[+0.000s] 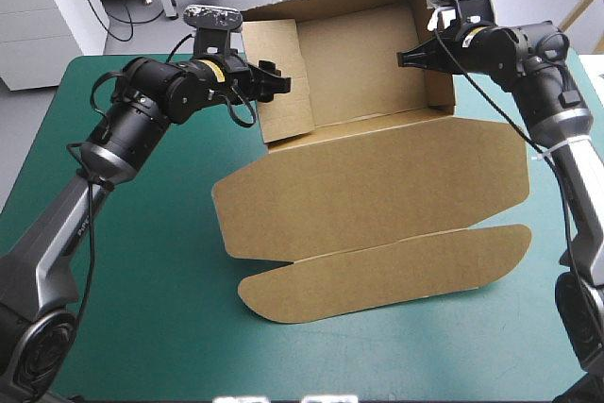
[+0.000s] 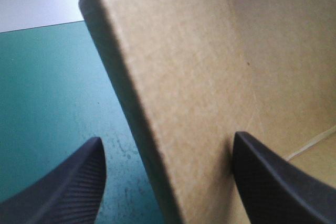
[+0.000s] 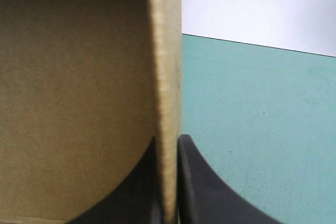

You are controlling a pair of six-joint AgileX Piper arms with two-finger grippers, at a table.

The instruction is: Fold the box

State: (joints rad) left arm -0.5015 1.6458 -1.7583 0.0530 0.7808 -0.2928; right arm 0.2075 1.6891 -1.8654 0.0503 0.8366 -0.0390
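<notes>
At box point(image 1: 377, 176) walls, left hand point(image 1: 281, 83) astride, right hand point(image 1: 408, 58) clamped

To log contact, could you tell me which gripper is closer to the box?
Right. The right gripper is shut on the right wall of the box; the left gripper is open astride the left wall, outer finger clear of it.

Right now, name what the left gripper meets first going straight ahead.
Likely the raised side wall of the brown cardboard box, standing between the left gripper's open black fingers.
</notes>
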